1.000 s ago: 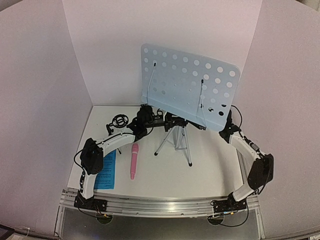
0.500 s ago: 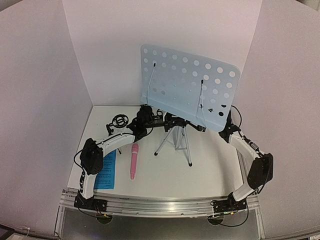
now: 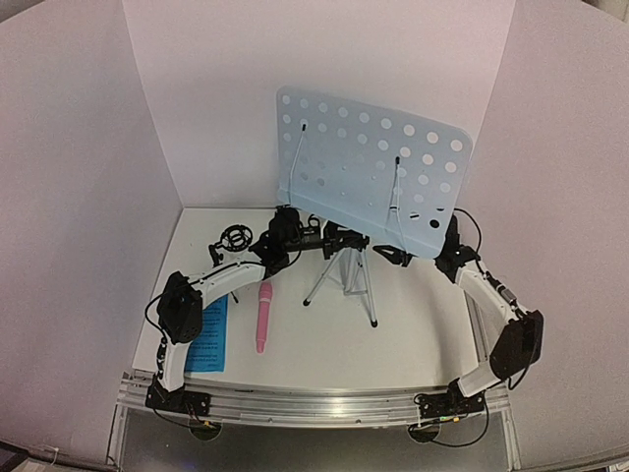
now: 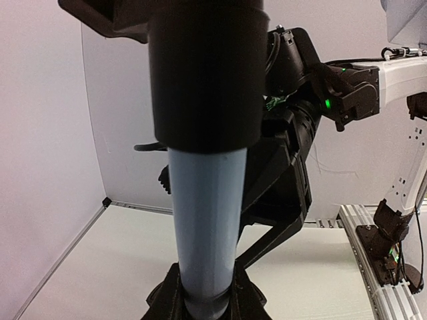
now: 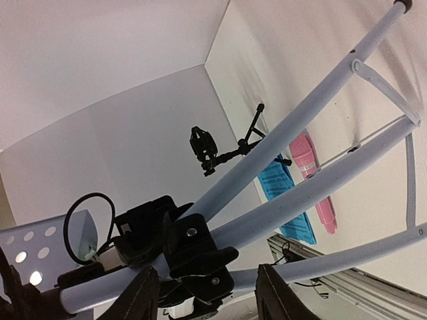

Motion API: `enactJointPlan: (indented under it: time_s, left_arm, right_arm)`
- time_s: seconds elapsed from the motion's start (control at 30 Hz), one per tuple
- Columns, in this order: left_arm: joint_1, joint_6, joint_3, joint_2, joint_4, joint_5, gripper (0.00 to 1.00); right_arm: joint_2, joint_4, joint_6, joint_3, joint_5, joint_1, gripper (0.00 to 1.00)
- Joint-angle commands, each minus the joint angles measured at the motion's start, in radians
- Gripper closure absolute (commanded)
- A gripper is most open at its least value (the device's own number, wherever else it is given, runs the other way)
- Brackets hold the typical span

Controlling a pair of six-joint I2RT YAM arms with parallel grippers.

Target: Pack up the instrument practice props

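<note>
Music stand: upright, folding not begun.
Left gripper: we pinch its post.
Right gripper: spread, just withdrawn from it.

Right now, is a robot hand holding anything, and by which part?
The left gripper clamps the music stand by its pale-blue pole. The right gripper is open, holding nothing.

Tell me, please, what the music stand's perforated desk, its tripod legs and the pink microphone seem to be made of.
Perforated desk: likely painted sheet metal, pale blue, thin, with punched round holes. Tripod legs: probably metal tube, smooth pale finish, pinned braces. Pink microphone: matte plastic or foam; too small to tell.
</note>
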Motion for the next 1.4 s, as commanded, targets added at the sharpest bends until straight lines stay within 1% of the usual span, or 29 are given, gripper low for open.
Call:
enactJointPlan:
  time_s: [0.0, 0.07, 0.27, 0.43, 0.67, 0.83, 0.93, 1.03, 1.13, 1.23, 1.37]
  left_arm:
    - [0.014, 0.055, 0.039, -0.011, -0.048, 0.027, 1.00]
    - [0.015, 0.053, 0.042, -0.009, -0.046, 0.026, 1.00]
    - [0.014, 0.060, 0.053, -0.004, -0.046, 0.027, 1.00]
    - [0.012, 0.059, 0.056, -0.001, -0.047, 0.029, 1.00]
    - [0.012, 0.060, 0.050, 0.000, -0.039, 0.024, 1.00]
    - [0.012, 0.061, 0.055, 0.003, -0.039, 0.024, 1.00]
    - [0.012, 0.061, 0.056, 0.004, -0.038, 0.025, 1.00]
    - [0.012, 0.058, 0.056, 0.005, -0.035, 0.025, 1.00]
    - [0.013, 0.057, 0.055, 0.005, -0.034, 0.027, 1.00]
    - [0.013, 0.057, 0.055, 0.007, -0.032, 0.028, 1.00]
    - [0.012, 0.056, 0.052, 0.007, -0.029, 0.028, 1.00]
  right_arm:
    - [-0.034, -0.055, 0.150, 0.032, 0.057, -0.001, 0.52]
    - [-0.022, -0.064, 0.163, 0.061, 0.060, 0.002, 0.51]
    - [-0.011, -0.069, 0.219, 0.045, 0.073, 0.022, 0.50]
    - [0.053, -0.069, 0.193, 0.139, 0.055, 0.035, 0.49]
    - [0.056, -0.069, 0.203, 0.121, 0.057, 0.042, 0.52]
    - [0.069, -0.070, 0.192, 0.139, 0.044, 0.043, 0.55]
    - [0.063, -0.071, 0.193, 0.115, 0.048, 0.048, 0.57]
    - [0.053, -0.069, 0.192, 0.083, 0.058, 0.049, 0.62]
    - [0.078, -0.071, 0.160, 0.121, 0.040, 0.050, 0.63]
    - [0.084, -0.070, 0.152, 0.117, 0.032, 0.051, 0.66]
    - [0.101, -0.071, 0.119, 0.132, 0.003, 0.053, 0.73]
